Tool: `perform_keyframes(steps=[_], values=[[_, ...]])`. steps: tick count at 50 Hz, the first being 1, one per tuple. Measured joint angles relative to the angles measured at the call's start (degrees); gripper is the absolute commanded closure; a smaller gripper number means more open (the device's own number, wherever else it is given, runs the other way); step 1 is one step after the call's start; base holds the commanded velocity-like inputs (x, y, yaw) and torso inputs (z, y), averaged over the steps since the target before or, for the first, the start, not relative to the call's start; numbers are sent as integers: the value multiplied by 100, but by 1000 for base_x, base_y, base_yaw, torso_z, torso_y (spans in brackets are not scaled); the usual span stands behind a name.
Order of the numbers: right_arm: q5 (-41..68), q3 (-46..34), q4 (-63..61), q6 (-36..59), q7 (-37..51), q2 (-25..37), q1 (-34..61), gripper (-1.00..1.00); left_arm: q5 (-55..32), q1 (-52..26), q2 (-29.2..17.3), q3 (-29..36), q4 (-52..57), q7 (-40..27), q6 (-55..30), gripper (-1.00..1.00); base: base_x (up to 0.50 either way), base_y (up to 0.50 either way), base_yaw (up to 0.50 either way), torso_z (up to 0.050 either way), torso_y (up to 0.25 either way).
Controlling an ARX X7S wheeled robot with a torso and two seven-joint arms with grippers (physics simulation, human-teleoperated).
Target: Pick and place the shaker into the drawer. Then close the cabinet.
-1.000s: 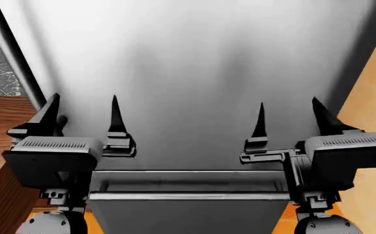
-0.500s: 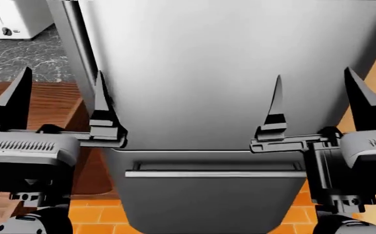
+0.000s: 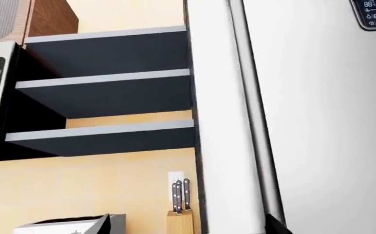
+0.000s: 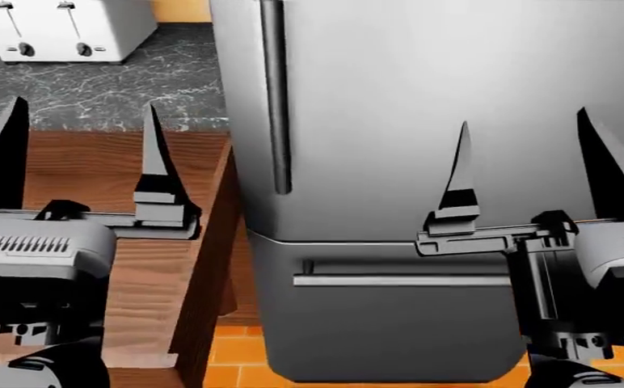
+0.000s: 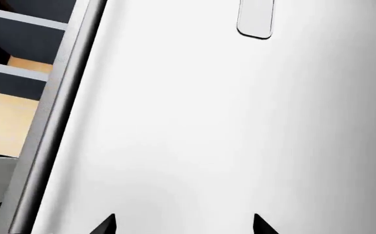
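I see both end effectors spread open and empty: left end effector (image 4: 75,153) over the bench (image 4: 96,89), right end effector (image 4: 533,162) facing the fridge (image 4: 420,97).

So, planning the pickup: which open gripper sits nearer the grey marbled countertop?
Left gripper: it hangs over the wooden cabinet by the countertop; right gripper faces the steel fridge.
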Motion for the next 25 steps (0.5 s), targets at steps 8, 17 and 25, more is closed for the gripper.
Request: perform_keyframes(steps=[8, 17, 25], values=[[31, -20, -27, 46, 18, 21, 41, -100, -29, -63, -50, -13, 21, -50, -44, -100, -50, 500, 0, 0, 0], [56, -47, -61, 96, 48, 37, 85, -100, -68, -94, -119, -22, 10, -109, -51, -100, -50, 500, 0, 0, 0], [91, -45, -69, 92, 77, 48, 79, -100, -96, -87, -169, -3, 6, -170, -58, -100, -49, 500, 0, 13, 0]])
